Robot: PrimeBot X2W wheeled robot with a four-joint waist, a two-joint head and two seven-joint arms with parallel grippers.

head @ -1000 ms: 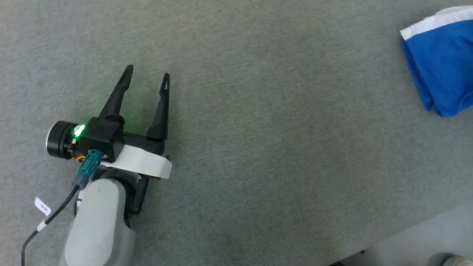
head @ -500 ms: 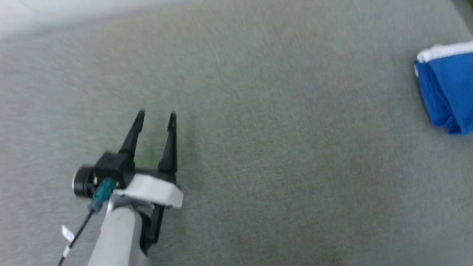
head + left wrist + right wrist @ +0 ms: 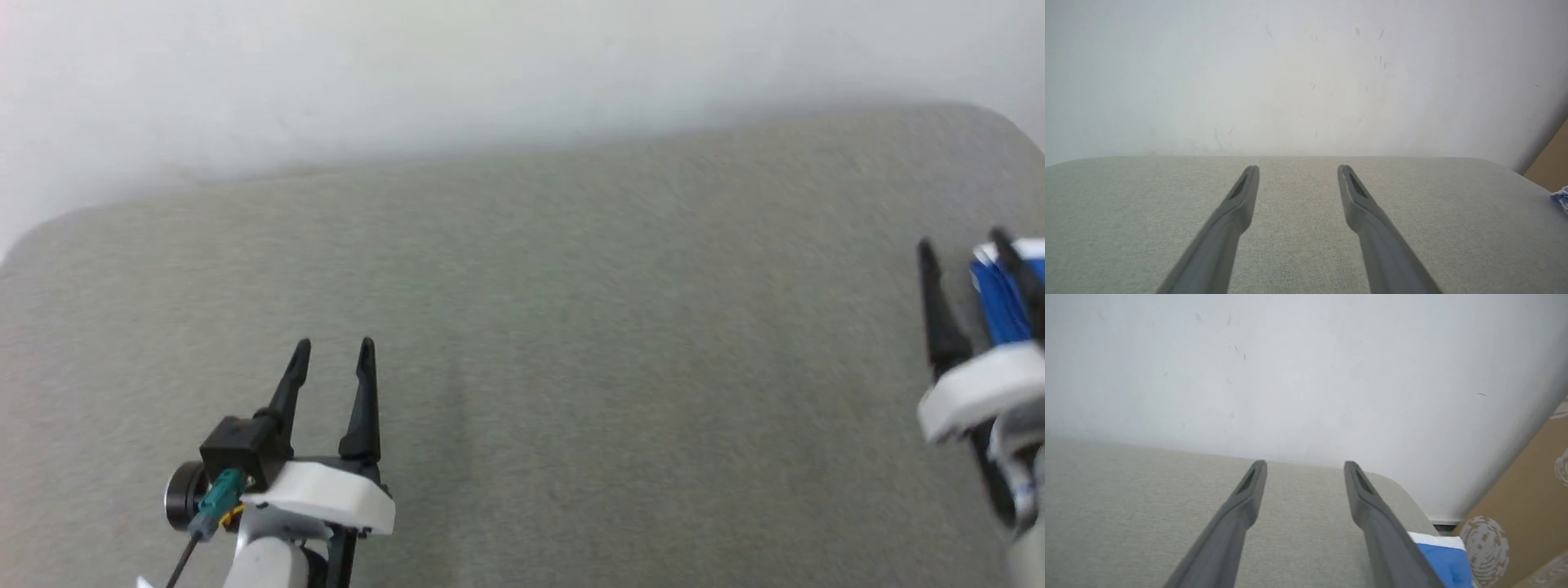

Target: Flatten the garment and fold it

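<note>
The garment (image 3: 998, 304), folded royal-blue shorts with a white band, lies at the table's right edge. In the head view it is partly hidden behind my right gripper (image 3: 963, 243), which hovers open over its left side. The right wrist view has the garment (image 3: 1447, 561) at the lower right, just outside the right finger, with nothing between the open right gripper (image 3: 1305, 464) fingers. My left gripper (image 3: 333, 349) is open at the lower left over bare table, far from the garment. From the left wrist, the left gripper (image 3: 1298, 169) is open and a pale sliver of garment (image 3: 1560, 199) shows far right.
The grey fabric-covered table (image 3: 571, 327) ends at a white wall (image 3: 490, 65) behind, with rounded far corners. A tan patterned surface (image 3: 1515, 522) stands past the table's right end.
The head camera has tilted up, so the whole picture shifted and the wall came into view. My right gripper now shows at the right edge by the garment. The left gripper stays open.
</note>
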